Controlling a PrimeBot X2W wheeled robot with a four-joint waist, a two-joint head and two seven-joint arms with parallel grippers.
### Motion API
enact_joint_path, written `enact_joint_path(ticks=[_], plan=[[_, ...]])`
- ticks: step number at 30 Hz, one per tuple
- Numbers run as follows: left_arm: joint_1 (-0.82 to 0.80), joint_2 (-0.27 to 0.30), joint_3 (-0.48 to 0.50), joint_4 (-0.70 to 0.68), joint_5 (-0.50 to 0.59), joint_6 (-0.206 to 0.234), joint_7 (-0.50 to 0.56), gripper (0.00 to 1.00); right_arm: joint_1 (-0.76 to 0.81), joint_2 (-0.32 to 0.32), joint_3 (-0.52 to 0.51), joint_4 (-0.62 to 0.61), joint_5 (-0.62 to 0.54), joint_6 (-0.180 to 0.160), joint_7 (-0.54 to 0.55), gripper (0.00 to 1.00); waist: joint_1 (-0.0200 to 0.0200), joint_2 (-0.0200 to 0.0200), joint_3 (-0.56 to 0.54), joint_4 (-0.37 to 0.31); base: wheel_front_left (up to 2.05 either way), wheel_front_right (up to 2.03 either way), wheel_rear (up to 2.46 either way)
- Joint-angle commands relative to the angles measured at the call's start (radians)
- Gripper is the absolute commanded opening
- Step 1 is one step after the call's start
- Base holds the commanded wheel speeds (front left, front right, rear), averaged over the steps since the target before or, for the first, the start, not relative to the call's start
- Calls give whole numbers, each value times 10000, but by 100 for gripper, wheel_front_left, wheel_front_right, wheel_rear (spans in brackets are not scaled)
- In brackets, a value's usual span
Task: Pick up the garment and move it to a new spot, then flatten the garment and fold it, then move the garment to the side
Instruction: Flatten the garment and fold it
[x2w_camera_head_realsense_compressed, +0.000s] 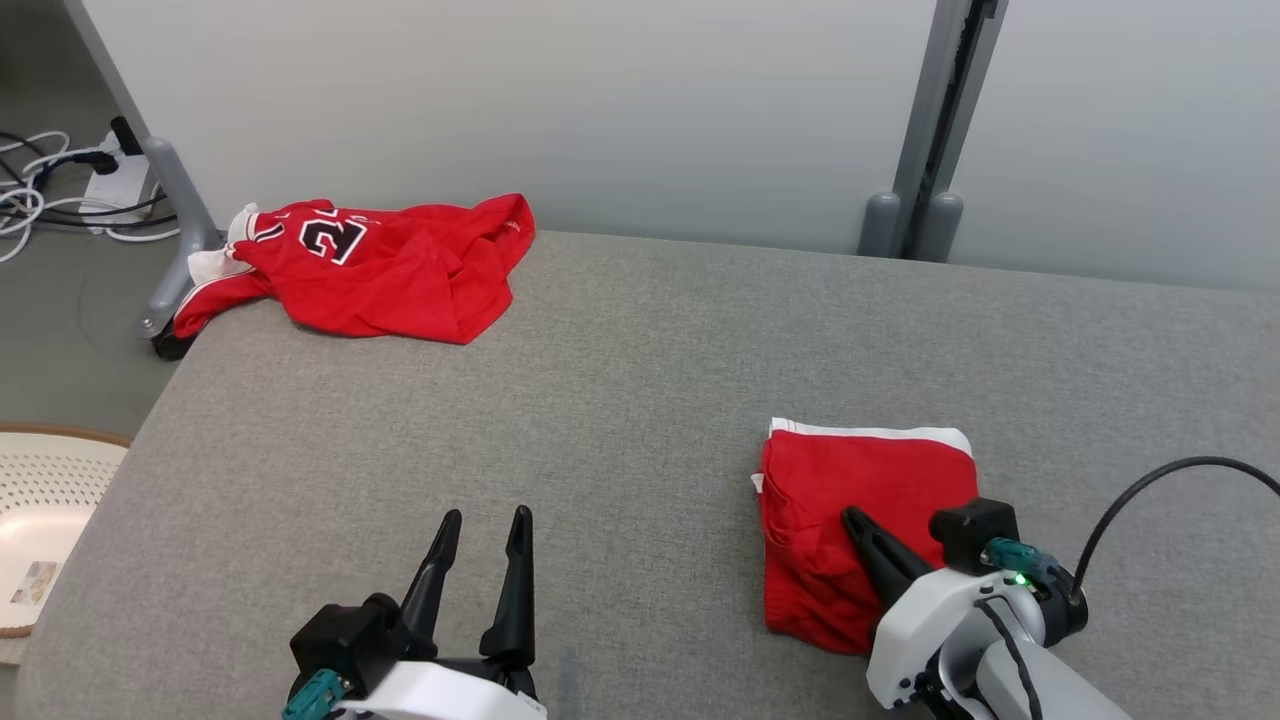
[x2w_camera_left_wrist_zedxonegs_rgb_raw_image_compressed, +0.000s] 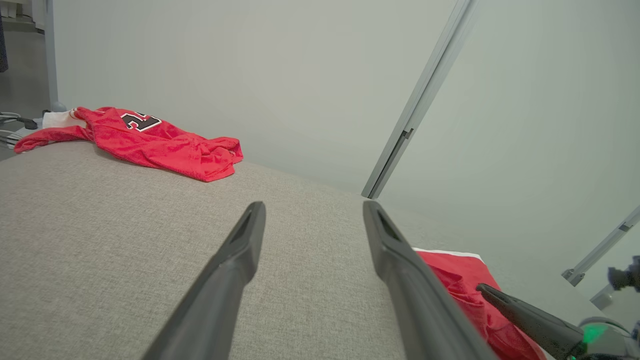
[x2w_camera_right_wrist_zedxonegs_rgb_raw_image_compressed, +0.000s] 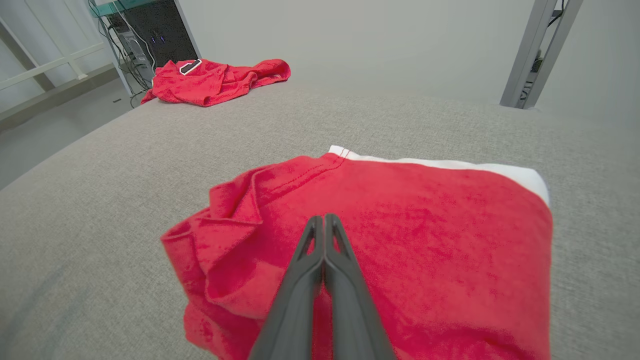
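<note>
My right gripper (x2w_camera_head_realsense_compressed: 852, 516) is closed over the folded red garment (x2w_camera_head_realsense_compressed: 870, 475); my left gripper (x2w_camera_head_realsense_compressed: 487, 514) is spread and empty.
At the near edge of the grey padded surface (x2w_camera_head_realsense_compressed: 640, 380) my left fingers stand wide apart, holding nothing. Right of the middle, close to that edge, my right fingers are pressed together with no cloth between them, tips over the folded garment; whether they touch it I cannot tell. At the far left corner lies a crumpled red jersey (x2w_camera_head_realsense_compressed: 380, 265), partly over the edge.
</note>
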Motion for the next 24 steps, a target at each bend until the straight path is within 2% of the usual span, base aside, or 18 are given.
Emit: enact_joint_path(ticks=[1,16,20,24], plan=[[-123,49,47,9,75,-26,1,100,-110,65,108,184,-69,2,-44,0,0,0,60,131,0,0,0],[-189,46,162,-36,107,-2,1,100,-51,364,2388,849,-323,2,-45,0,0,0,110,394,0,0,0],[-153,46,200,-79,93,27,1,100,-208,371,2544,691,-309,2,-46,0,0,0,124,292,0,0,0],[-103,46,267,-119,83,53,1,100,-239,372,2204,-171,-536,2,-45,0,0,0,96,109,0,0,0]])
